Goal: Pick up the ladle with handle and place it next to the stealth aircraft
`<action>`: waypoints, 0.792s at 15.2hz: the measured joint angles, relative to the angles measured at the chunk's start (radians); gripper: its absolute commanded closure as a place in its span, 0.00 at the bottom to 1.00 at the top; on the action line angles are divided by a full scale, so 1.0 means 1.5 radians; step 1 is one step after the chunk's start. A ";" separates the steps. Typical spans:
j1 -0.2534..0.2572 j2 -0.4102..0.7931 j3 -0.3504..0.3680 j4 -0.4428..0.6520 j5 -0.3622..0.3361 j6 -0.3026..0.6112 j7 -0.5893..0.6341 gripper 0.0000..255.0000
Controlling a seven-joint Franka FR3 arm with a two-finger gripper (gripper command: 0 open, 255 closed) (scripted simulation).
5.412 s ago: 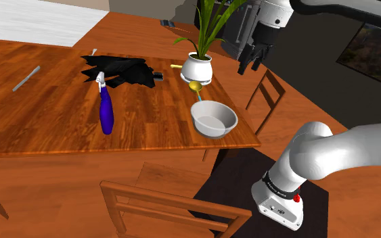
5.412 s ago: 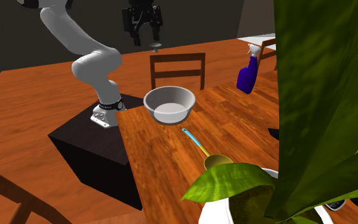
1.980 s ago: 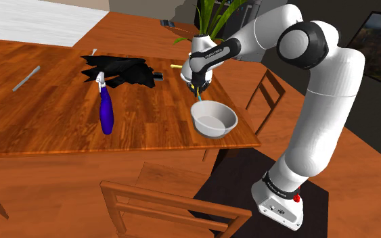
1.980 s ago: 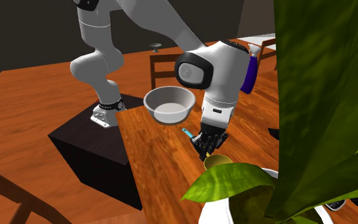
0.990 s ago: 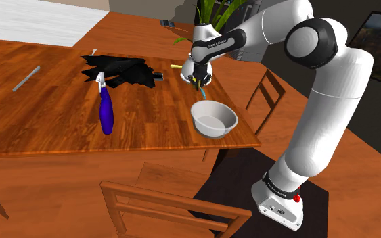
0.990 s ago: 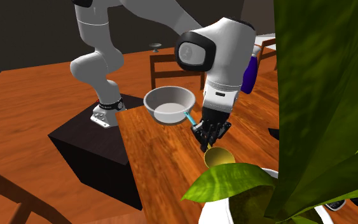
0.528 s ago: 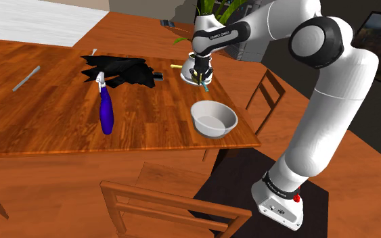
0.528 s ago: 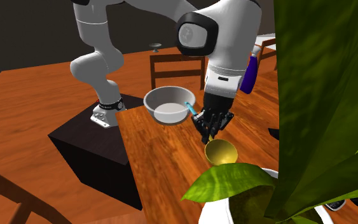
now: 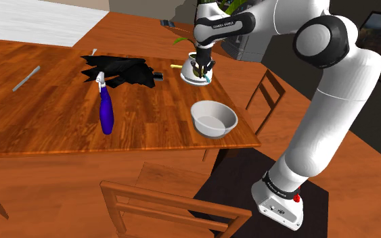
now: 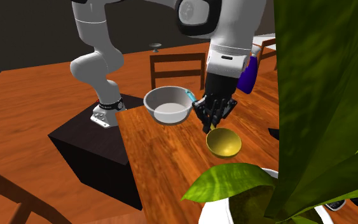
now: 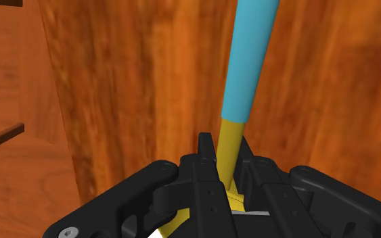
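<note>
You have the claw (image 10: 212, 122) clenched on the ladle (image 10: 224, 142) above the tabletop (image 9: 148, 122), the black stealth aircraft (image 9: 118, 69) at its nine o'clock in the shoulder view

Shoulder view: bright, even light. Tabletop (image 9: 148, 128) reads warm orange with a mild sheen. A white surface (image 9: 33, 24) at the far left is the brightest patch. The arm (image 9: 331, 101) greys on its underside, so light falls from above. Shadows are faint and soft.

Second exterior view: dimmer, with a dark backdrop (image 10: 25, 25). Near-right leaves (image 10: 323, 95) are mottled bright and deep green.

Wrist view: claw (image 11: 227, 159) is almost flat black, with thin grey highlights along its edges.
</note>
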 measured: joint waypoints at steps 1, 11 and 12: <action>0.000 -0.001 0.000 0.006 0.000 -0.007 -0.001 1.00; 0.019 0.051 0.014 0.135 0.007 -0.090 0.016 1.00; 0.025 0.068 0.018 0.160 0.008 -0.100 0.025 1.00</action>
